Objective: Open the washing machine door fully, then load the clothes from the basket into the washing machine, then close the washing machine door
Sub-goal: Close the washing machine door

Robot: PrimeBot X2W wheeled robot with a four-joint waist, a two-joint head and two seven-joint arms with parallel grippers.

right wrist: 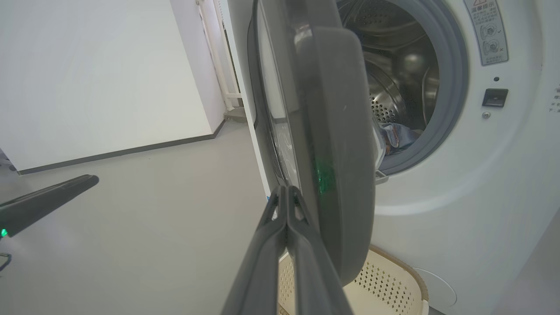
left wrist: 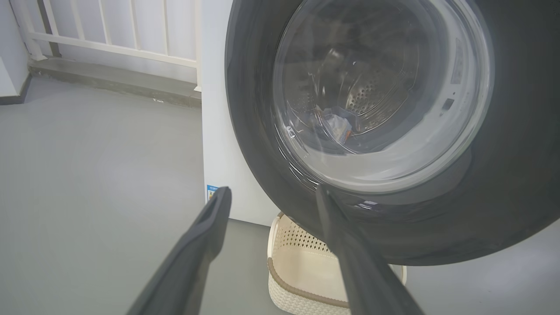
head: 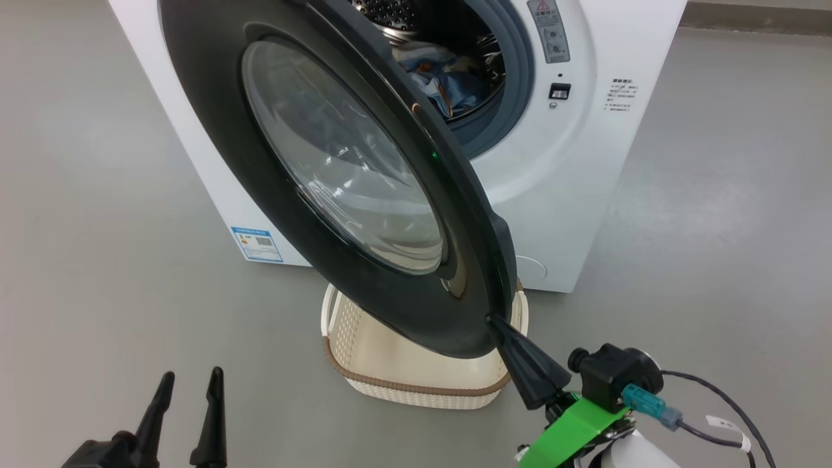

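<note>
Clothes (head: 448, 81) lay inside the washing machine (head: 585, 169). The washing machine door (head: 208, 117) stood part-open before it, above the basket (head: 416, 383). The right gripper (head: 492, 320) had its fingers pressed together and empty, tips against the door's lower rim. The left gripper (head: 192, 376) had its fingers spread wide, holding nothing.

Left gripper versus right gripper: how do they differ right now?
The left gripper is open, fingers spread; the right gripper is shut, fingers pressed together. The left gripper hangs apart from the washing machine door; the right gripper's tip sits at its lower rim. Both hold nothing.
</note>
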